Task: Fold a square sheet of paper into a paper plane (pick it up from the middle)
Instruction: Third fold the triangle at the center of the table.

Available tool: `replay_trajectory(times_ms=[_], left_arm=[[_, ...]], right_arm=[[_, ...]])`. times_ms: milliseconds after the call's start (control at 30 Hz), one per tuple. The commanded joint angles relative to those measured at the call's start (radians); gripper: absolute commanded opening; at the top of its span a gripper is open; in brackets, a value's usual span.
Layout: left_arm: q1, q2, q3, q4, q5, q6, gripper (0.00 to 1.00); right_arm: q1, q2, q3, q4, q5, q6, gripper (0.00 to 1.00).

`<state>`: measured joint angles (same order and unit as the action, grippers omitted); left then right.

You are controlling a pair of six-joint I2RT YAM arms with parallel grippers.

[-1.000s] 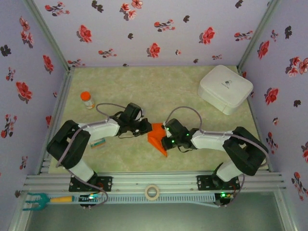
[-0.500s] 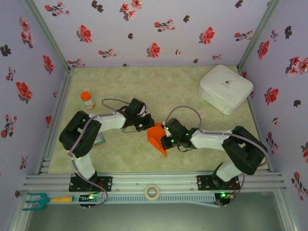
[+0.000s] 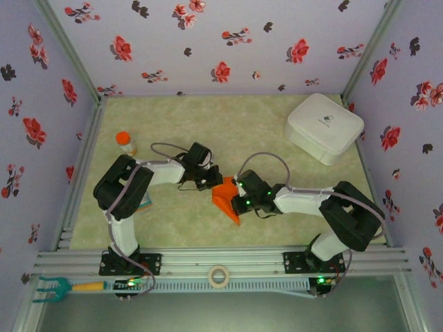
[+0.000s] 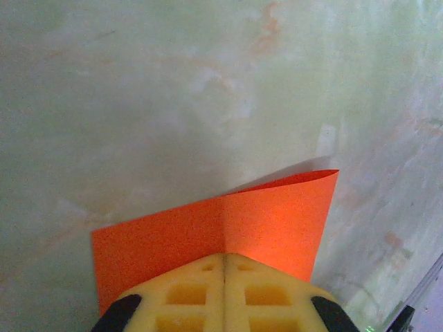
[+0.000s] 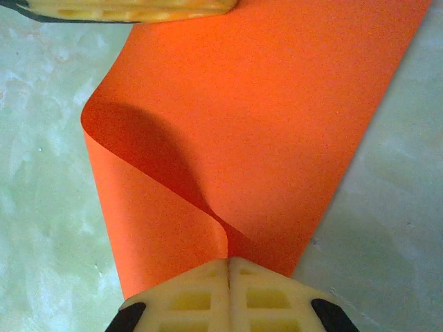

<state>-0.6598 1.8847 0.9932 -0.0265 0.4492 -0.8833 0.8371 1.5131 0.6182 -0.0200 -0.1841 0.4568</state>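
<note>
The square sheet of paper (image 3: 227,198) sits curled mid-table (image 3: 201,124). The left gripper (image 3: 213,182) has just swung in and pinched its far edge; the right gripper (image 3: 237,196) stays clamped opposite, so a fold looks ready.

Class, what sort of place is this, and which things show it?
Likely a robot test booth: flowered walls enclose a marbled table, with an aluminium rail holding two robot arms.

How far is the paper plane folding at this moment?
Done: the square sheet of paper is bent over into a loose curl. In hand: left gripper and right gripper are both shut on it. Remaining: no sharp creases or pointed plane shape yet.
</note>
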Motion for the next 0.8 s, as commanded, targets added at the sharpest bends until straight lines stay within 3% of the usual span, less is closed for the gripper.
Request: replay_trajectory(times_ms=[0, 767], left_arm=[[0.006, 0.030, 0.015, -0.008, 0.015, 0.022, 0.04], [0.006, 0.007, 0.039, -0.043, 0.013, 0.042, 0.04]], right_arm=[[-0.008, -0.011, 0.003, 0.017, -0.012, 0.014, 0.03], [-0.008, -0.010, 0.007, 0.000, -0.008, -0.001, 0.03]])
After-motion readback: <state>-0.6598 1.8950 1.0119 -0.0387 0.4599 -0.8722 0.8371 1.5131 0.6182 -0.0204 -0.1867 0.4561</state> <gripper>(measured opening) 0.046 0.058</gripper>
